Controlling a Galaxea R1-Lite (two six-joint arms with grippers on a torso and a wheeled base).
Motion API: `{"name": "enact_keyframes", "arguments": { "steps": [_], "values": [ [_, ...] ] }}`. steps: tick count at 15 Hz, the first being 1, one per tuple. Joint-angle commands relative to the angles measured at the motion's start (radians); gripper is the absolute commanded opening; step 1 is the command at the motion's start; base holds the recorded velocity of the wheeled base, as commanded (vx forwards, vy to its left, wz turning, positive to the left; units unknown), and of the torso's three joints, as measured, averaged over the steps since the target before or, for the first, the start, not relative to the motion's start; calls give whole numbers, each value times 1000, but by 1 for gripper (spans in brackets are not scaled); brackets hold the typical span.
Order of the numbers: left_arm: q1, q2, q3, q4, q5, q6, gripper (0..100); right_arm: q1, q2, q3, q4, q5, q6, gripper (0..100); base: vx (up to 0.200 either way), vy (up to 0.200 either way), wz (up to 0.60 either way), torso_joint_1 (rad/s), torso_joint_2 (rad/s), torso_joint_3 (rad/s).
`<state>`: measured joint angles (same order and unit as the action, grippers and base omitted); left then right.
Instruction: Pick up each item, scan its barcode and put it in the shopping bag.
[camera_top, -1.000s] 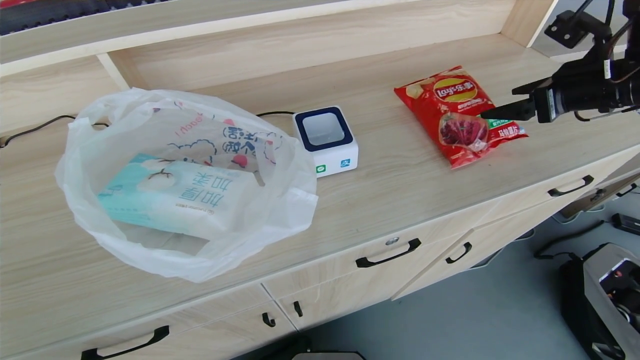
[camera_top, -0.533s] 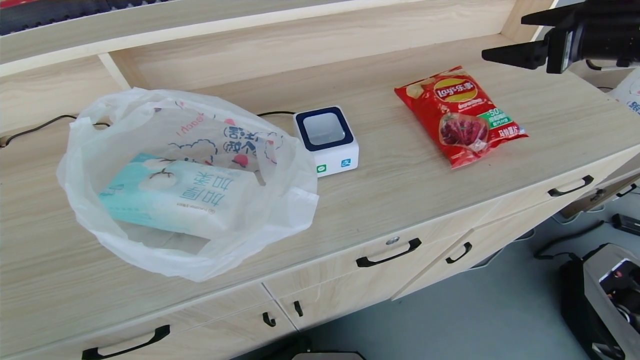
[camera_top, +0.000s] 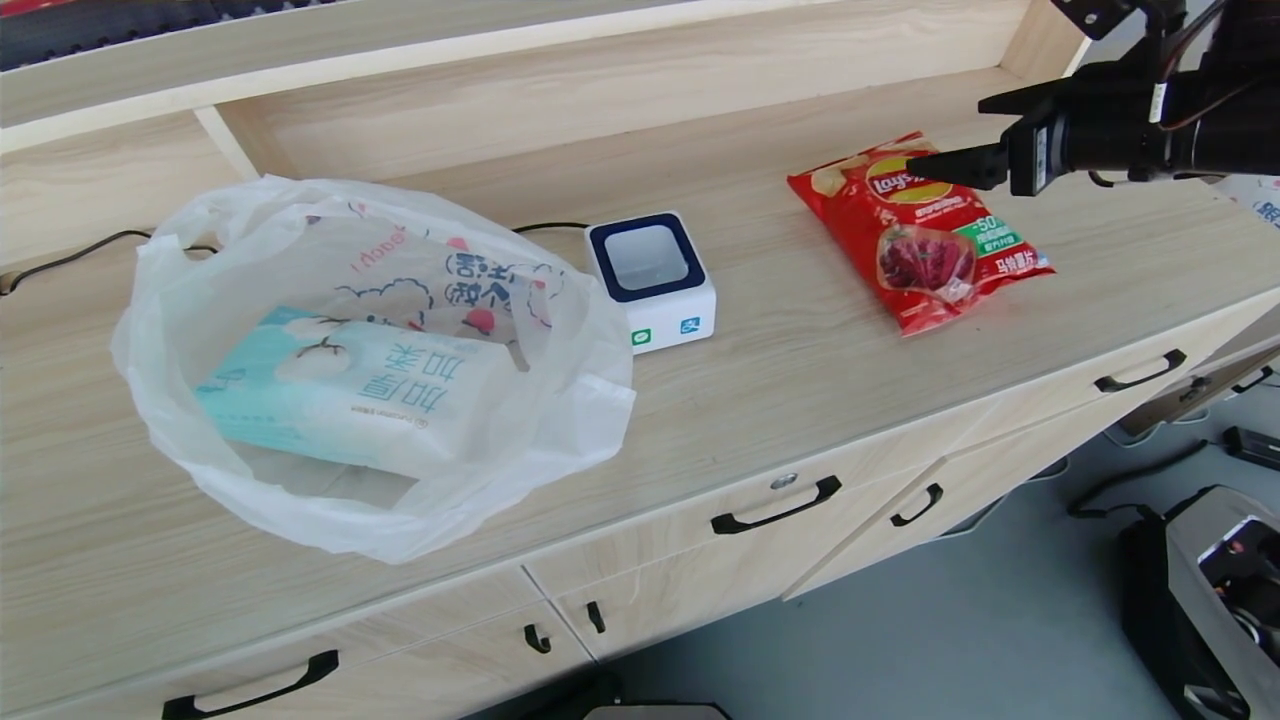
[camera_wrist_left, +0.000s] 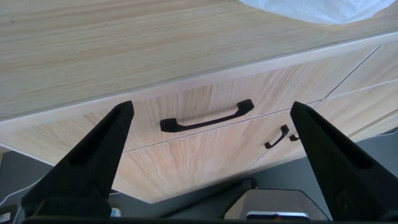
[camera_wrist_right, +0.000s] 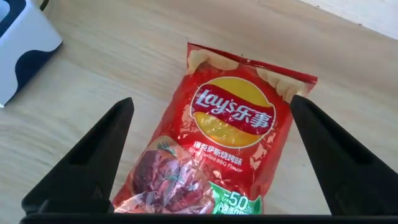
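A light wooden worktop (camera_top: 800, 340) carries 3 groups of things. Toward its left side sits a crumpled, translucent white plastic shopping bag (camera_top: 560, 420) with its mouth open. Inside it lies 1 soft pack, a teal-and-white one (camera_top: 350, 395), with the cartoon print of the bag's own wall behind it. Just beside the bag, on its right, stands a small white box scanner with a dark blue frame around its window (camera_top: 652, 280), and a thin black cable (camera_top: 548, 226) runs away behind it. Well apart to the right, a shiny red crisp bag (camera_top: 920, 232) lies flat, face up. The right tool (camera_top: 950, 135) hangs over the far half of that crisp bag with its 2 black fingers spread wide and nothing between them. In the right wrist view the crisp bag (camera_wrist_right: 217, 137) sits framed between the fingers of the tool (camera_wrist_right: 211, 102), with a corner of the scanner (camera_wrist_right: 18, 43) off to one side. The left tool (camera_wrist_left: 211, 106), also spread apart and empty, is held at the worktop's (camera_wrist_left: 124, 43) front edge over a drawer with a black handle (camera_wrist_left: 206, 116), with a fold of the shopping bag (camera_wrist_left: 311, 7) farther off.
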<state>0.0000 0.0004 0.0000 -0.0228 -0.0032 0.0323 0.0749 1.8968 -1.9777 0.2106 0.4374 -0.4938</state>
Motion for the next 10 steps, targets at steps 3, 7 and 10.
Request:
{"name": "enact_keyframes", "arguments": {
  "steps": [3, 7, 10],
  "values": [
    [0, 0, 0, 0, 0, 0, 100, -15, 45, -1, 1, -20, 0, 100, 0, 0, 0, 0, 0, 0],
    [0, 0, 0, 0, 0, 0, 100, -17, 57, 3, 1, -39, 0, 100, 0, 0, 0, 0, 0, 0],
    [0, 0, 0, 0, 0, 0, 100, -17, 68, 19, 1, -42, 0, 100, 0, 0, 0, 0, 0, 0]
  ]
}}
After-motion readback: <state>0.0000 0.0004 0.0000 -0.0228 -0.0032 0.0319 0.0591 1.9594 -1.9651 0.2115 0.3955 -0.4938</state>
